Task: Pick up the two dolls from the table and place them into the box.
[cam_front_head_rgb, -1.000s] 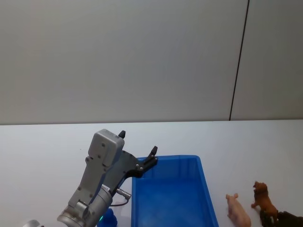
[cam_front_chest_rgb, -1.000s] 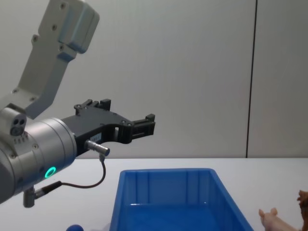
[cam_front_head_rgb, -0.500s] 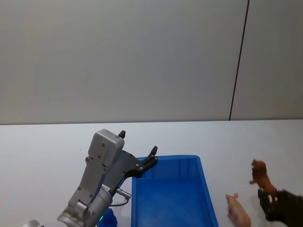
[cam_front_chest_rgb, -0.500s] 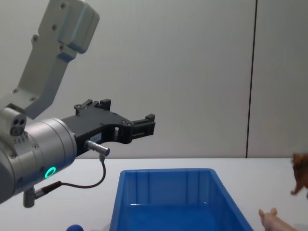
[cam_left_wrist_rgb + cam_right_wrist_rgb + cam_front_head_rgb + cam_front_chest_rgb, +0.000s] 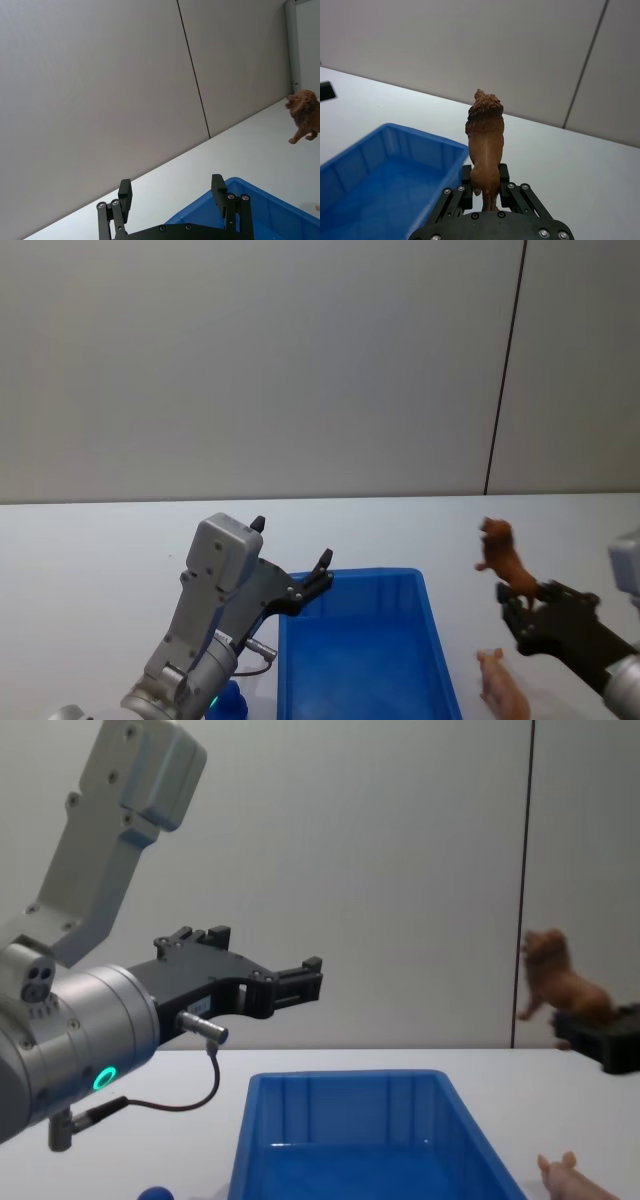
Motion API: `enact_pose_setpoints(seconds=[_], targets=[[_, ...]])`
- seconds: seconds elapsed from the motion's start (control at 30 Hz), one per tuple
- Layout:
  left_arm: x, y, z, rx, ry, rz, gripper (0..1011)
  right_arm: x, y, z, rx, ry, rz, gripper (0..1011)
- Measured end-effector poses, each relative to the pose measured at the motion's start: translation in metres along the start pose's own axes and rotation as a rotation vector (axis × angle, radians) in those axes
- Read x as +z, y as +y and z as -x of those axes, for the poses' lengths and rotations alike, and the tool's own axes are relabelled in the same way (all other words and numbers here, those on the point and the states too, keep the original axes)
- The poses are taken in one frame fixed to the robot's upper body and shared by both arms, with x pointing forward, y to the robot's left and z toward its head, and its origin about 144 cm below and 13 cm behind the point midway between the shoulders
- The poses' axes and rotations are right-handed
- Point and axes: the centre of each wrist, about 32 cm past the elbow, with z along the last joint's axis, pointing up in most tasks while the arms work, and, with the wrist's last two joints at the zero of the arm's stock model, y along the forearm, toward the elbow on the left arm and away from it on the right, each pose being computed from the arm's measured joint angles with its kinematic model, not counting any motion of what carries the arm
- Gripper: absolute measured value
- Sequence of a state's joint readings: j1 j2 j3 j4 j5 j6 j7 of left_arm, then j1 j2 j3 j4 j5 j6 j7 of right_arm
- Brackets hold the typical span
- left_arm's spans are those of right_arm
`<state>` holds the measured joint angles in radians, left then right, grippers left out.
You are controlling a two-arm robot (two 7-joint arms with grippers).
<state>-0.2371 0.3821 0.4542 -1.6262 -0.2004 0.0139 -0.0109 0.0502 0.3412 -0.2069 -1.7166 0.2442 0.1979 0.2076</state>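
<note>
the shaggy orange-brown lion doll (image 5: pixel 500 555) is pinched by the right gripper (image 5: pixel 520 602) fingers and held aloft beside the ribbed blue plastic box (image 5: pixel 350 575). the smooth pink pig doll (image 5: pixel 503 692) is seen lying on the white surface (image 5: pixel 100 550). the left gripper (image 5: pixel 292 542) fingers are spread.

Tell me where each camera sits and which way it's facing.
Head: high, looking down at the blue bin and pig toy; left arm and right hand show.
Chest: lower, looking across the table; left arm large, left hand open.
Left wrist: behind the left hand's fingers, facing the wall.
Right wrist: behind the right hand, facing the lion toy's back.
Shared: all four show lion toy and blue bin.
</note>
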Motion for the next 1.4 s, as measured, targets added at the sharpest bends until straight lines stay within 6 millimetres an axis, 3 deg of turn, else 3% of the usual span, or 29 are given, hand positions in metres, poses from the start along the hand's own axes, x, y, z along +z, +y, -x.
enact_pose_setpoints(seconds=[0.33, 0.63, 0.87, 1.0, 1.4], targets=[[0.000, 0.000, 0.000, 0.000, 0.000, 0.000, 1001, 0.018, 0.031, 0.025, 0.133, 0.017, 0.012, 275], [0.000, 0.000, 0.000, 0.000, 0.000, 0.000, 1002, 0.018, 0.055, 0.045, 0.220, 0.055, 0.068, 291], [0.000, 0.000, 0.000, 0.000, 0.000, 0.000, 1001, 0.016, 0.067, 0.056, 0.265, 0.073, 0.098, 487], [0.000, 0.000, 0.000, 0.000, 0.000, 0.000, 1002, 0.016, 0.070, 0.059, 0.275, 0.068, 0.102, 674], [0.000, 0.000, 0.000, 0.000, 0.000, 0.000, 1001, 0.016, 0.059, 0.053, 0.216, 0.022, 0.067, 972]])
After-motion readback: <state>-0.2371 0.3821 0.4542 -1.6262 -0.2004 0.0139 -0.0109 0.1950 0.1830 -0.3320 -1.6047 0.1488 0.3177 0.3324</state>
